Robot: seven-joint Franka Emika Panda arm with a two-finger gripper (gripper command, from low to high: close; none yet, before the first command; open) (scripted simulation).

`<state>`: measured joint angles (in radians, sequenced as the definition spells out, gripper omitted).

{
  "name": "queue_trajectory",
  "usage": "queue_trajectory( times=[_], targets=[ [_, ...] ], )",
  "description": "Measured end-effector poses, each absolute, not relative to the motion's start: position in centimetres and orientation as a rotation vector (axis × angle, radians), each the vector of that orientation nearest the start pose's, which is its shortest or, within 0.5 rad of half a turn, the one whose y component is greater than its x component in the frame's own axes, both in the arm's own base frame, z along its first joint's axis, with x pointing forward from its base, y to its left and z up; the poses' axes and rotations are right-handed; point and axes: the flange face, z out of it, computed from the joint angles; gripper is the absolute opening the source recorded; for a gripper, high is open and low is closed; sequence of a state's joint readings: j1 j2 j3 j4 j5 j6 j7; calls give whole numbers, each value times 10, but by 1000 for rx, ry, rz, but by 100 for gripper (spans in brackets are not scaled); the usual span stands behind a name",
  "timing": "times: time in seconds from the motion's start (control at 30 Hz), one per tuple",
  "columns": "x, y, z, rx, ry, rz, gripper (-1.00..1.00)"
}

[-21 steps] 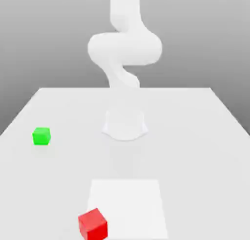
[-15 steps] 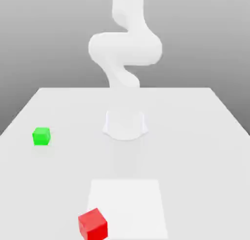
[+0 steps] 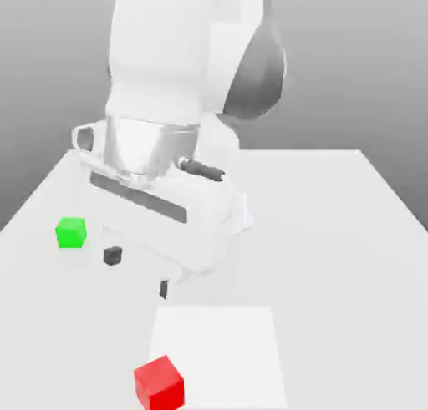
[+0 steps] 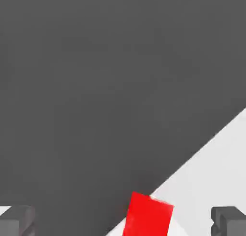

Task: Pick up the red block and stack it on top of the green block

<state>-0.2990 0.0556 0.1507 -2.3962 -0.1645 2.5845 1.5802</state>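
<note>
"Pincer (image 3: 138, 272) first, exterior view. What's changed?"

"Arm (image 3: 159, 45) has swung down and forward over the counter (image 3: 359, 275); a moment ago its upper part stood tall at the back. Pincer is released, jaws wide apart, nothing between them."

"Blocks?"

"Same spots as before. Red block (image 3: 160, 385) is at the near edge of the exterior view, at the white patch's (image 3: 226, 358) left-hand near corner, turned askew. Green block (image 3: 71, 233) is farther back, toward the exterior view's left, well apart from red."

"So, meaning for the task?"

"Reach phase, I'd say. Nothing picked, nothing stacked. Green looks undisturbed as a base."

"Hand view?"

"Red block partly cut off by the frame, pads to either side but not touching it. Jaws spread here too."

"Next?"

"Probably carry on toward red, line up with its faces, lower, close. Risk: a skewed approach could clip a corner and nudge it. Done, next clip."
</note>
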Motion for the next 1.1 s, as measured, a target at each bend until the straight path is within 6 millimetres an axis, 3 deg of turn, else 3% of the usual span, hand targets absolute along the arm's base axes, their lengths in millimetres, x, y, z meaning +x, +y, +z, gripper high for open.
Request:
queue_trajectory(
  times=[0.17,0.3,0.33,0.57,0.73,0.93,1.1],
  targets=[
    [491,-74,222,-2017,2404,-38,0],
    [489,-74,167,-1984,2433,-3,0],
    [489,-74,153,-1985,2434,-1,-100],
    [489,-74,151,-1983,2433,-2,-100],
    [486,-79,205,-1986,2439,-8,-100],
    [437,-168,223,-2008,2529,-87,-100],
    [376,-243,238,-1974,2627,-117,-100]
  ],
)
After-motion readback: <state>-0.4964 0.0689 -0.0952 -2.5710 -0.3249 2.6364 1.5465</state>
